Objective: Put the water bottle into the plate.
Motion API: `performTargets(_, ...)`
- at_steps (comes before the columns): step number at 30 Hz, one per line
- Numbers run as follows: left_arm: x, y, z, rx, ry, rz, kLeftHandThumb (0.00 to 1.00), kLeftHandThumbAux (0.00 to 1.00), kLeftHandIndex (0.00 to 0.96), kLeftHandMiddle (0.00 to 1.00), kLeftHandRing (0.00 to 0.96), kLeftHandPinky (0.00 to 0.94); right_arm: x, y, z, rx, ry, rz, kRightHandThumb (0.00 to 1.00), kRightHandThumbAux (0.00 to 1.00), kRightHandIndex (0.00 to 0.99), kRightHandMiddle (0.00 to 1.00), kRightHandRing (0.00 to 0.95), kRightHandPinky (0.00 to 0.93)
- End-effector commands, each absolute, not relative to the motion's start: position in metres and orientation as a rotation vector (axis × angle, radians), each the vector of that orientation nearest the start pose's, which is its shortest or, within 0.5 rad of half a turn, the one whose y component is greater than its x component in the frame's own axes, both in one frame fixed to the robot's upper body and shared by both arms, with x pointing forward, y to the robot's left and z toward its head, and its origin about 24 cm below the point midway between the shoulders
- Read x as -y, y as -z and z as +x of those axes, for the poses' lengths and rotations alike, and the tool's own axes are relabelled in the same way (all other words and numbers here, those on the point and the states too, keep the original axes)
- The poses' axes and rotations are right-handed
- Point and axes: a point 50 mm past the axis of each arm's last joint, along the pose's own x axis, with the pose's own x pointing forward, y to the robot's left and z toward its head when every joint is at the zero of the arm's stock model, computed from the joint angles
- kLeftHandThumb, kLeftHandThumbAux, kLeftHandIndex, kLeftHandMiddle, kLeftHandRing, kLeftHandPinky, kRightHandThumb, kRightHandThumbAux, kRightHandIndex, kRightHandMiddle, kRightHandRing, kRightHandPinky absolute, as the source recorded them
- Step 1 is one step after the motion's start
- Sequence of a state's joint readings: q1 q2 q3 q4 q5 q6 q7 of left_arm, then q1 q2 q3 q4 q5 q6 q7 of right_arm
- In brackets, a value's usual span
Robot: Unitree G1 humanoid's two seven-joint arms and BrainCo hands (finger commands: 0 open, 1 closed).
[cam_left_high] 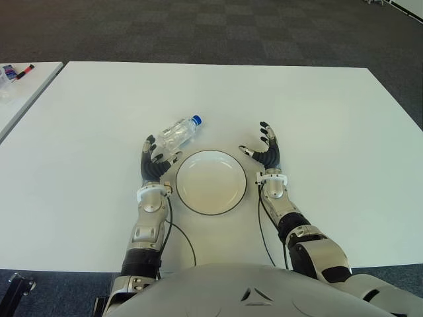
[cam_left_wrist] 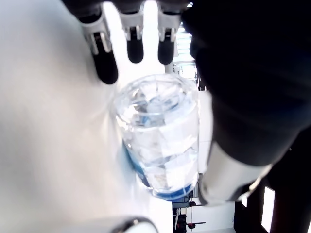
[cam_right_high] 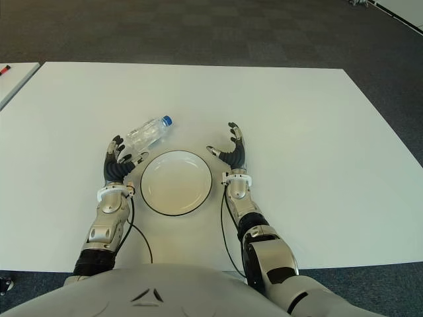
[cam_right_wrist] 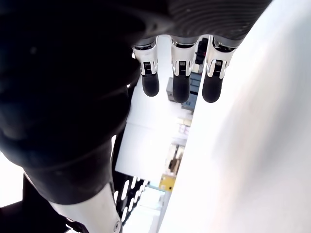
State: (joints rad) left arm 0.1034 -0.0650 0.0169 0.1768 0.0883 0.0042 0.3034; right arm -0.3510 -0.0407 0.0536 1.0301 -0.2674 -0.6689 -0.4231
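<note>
white worktop [cam_left_high: 330,119] on dark grey carpet floor [cam_left_high: 198,30]. clear plastic water bottle with blue cap [cam_left_high: 178,133] lies on its side on the worktop, just ahead of the left hand [cam_left_high: 156,160], base toward the fingers, cap pointing away. left hand: fingers spread apart, the bottle's base between them and the thumb in the wrist view; contact cannot be told. round white plate with dark rim [cam_left_high: 211,181] sits between the two hands, just right of the left hand, holding nothing. right hand [cam_left_high: 265,150]: just right of the plate, fingers relaxed and apart, holding nothing.
</note>
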Motion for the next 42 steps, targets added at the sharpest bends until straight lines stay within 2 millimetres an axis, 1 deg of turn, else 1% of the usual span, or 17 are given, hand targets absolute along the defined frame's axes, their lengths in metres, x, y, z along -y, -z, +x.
performTargets(1, -0.153, 0.038, 0.209, -0.379, -0.315, 0.047, 0.000, 0.905, 0.092, 0.089, 0.090, 0.141, 0.140, 0.048, 0.263, -0.069, 0.136, -0.289, 0.000, 0.915, 0.134, 0.107, 0.110, 0.162)
performTargets(7, -0.151, 0.027, 0.208, -0.349, -0.337, 0.062, 0.000, 0.914, 0.090, 0.083, 0.087, 0.139, 0.140, 0.048, 0.263, -0.066, 0.133, -0.297, 0.000, 0.911, 0.138, 0.109, 0.114, 0.163)
performTargets(8, -0.151, 0.022, 0.207, -0.337, -0.341, 0.069, 0.000, 0.915, 0.090, 0.082, 0.087, 0.139, 0.141, 0.048, 0.263, -0.066, 0.133, -0.298, 0.000, 0.911, 0.138, 0.109, 0.114, 0.163)
performTargets(11, -0.149, 0.003, 0.204, -0.247, -0.364, 0.130, 0.000, 0.928, 0.095, 0.087, 0.090, 0.142, 0.141, 0.048, 0.263, -0.066, 0.128, -0.301, 0.000, 0.910, 0.140, 0.110, 0.115, 0.165)
performTargets(14, -0.147, -0.011, 0.199, -0.179, -0.374, 0.174, 0.000, 0.938, 0.101, 0.092, 0.093, 0.141, 0.142, 0.048, 0.263, -0.063, 0.125, -0.301, 0.000, 0.911, 0.142, 0.110, 0.115, 0.166)
performTargets(19, -0.143, -0.047, 0.182, -0.009, -0.386, 0.248, 0.000, 0.948, 0.113, 0.102, 0.101, 0.150, 0.142, 0.047, 0.263, -0.057, 0.124, -0.297, 0.000, 0.915, 0.145, 0.113, 0.116, 0.166)
performTargets(22, -0.142, -0.064, 0.176, 0.068, -0.396, 0.282, 0.000, 0.943, 0.119, 0.107, 0.105, 0.147, 0.142, 0.047, 0.263, -0.050, 0.126, -0.296, 0.000, 0.917, 0.145, 0.113, 0.116, 0.164)
performTargets(24, -0.143, -0.069, 0.174, 0.122, -0.419, 0.337, 0.000, 0.935, 0.121, 0.106, 0.104, 0.141, 0.142, 0.047, 0.263, -0.048, 0.124, -0.298, 0.000, 0.918, 0.145, 0.113, 0.115, 0.163)
performTargets(28, -0.143, -0.072, 0.168, 0.182, -0.453, 0.430, 0.000, 0.921, 0.124, 0.105, 0.102, 0.132, 0.142, 0.047, 0.263, -0.046, 0.122, -0.306, 0.000, 0.919, 0.145, 0.111, 0.114, 0.161)
performTargets(32, -0.141, -0.077, 0.162, 0.233, -0.464, 0.475, 0.000, 0.913, 0.126, 0.107, 0.099, 0.126, 0.142, 0.047, 0.263, -0.043, 0.122, -0.317, 0.000, 0.917, 0.145, 0.110, 0.112, 0.159)
performTargets(35, -0.137, -0.082, 0.158, 0.262, -0.455, 0.452, 0.000, 0.907, 0.123, 0.108, 0.097, 0.120, 0.142, 0.046, 0.264, -0.042, 0.121, -0.321, 0.000, 0.914, 0.145, 0.110, 0.112, 0.159)
performTargets(42, -0.135, -0.086, 0.157, 0.271, -0.450, 0.361, 0.000, 0.893, 0.118, 0.103, 0.089, 0.110, 0.141, 0.047, 0.264, -0.049, 0.127, -0.323, 0.000, 0.914, 0.145, 0.109, 0.113, 0.162)
